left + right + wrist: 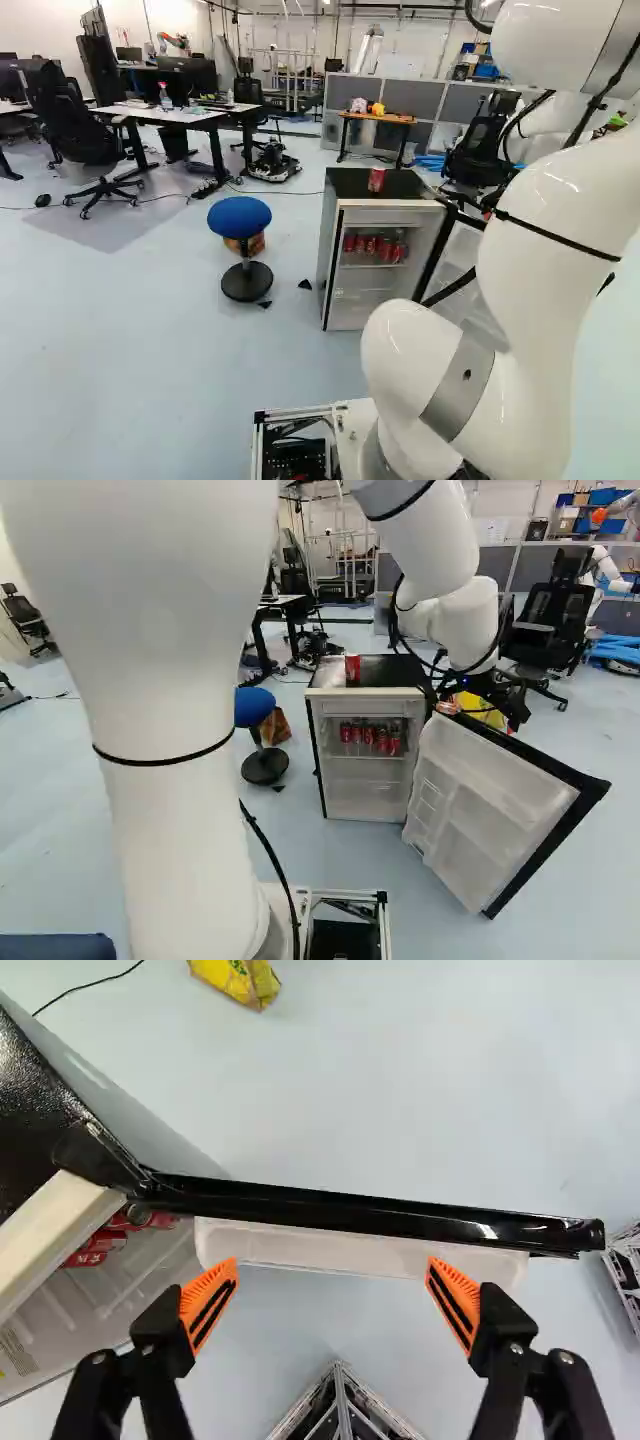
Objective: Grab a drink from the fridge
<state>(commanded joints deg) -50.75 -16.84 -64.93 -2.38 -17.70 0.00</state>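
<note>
Red cans (357, 734) outside the open gripper (509, 706), seemingly well apart

From behind the arm (550, 220), both base views look ahead, sharing the fridge (366, 792); the wrist view looks down close over its door (370, 1212).

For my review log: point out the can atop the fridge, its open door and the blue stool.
Red can (352, 669): right base view, its side.
Fridge door (498, 812): right base view, inner side.
Blue stool (239, 216): left base view, seat.
</note>
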